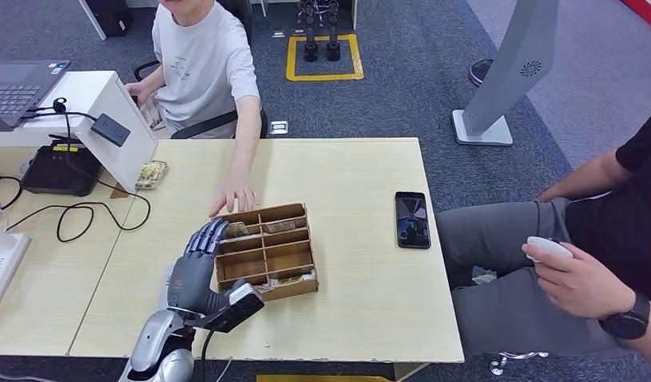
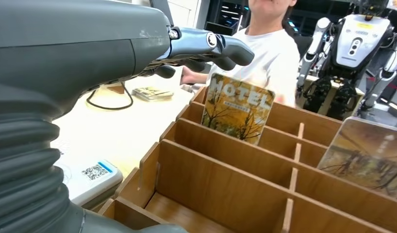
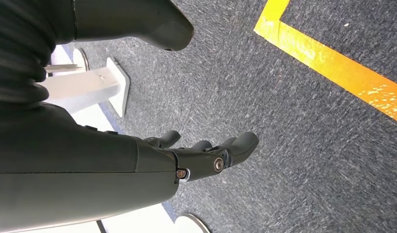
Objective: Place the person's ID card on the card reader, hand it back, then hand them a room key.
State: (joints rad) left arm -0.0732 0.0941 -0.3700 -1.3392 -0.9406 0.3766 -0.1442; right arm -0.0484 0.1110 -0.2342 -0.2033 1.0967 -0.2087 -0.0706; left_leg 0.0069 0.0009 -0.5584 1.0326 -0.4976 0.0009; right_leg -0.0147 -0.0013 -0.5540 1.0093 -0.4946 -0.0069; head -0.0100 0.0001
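Observation:
A wooden divider box (image 1: 265, 251) stands mid-table with room key cards in its compartments. One card printed HOTEL (image 2: 238, 109) stands upright in a far slot, and another card (image 2: 369, 155) leans further along. My left hand (image 1: 196, 269) lies against the box's left side, fingers (image 2: 211, 46) stretched out above the HOTEL card and holding nothing. The person's hand (image 1: 235, 196) rests flat on the table just beyond the box. A small stack of cards (image 1: 151, 173) lies by the white stand. My right hand (image 3: 206, 155) hangs over the carpet, fingers loosely apart, empty.
A black phone (image 1: 411, 219) lies right of the box. A black device (image 1: 60, 169) with cables, a laptop (image 1: 20, 86) and a power strip (image 1: 4, 259) crowd the left side. A white pad with a QR code (image 2: 92, 174) sits under my left wrist. A second person (image 1: 593, 255) sits at the right.

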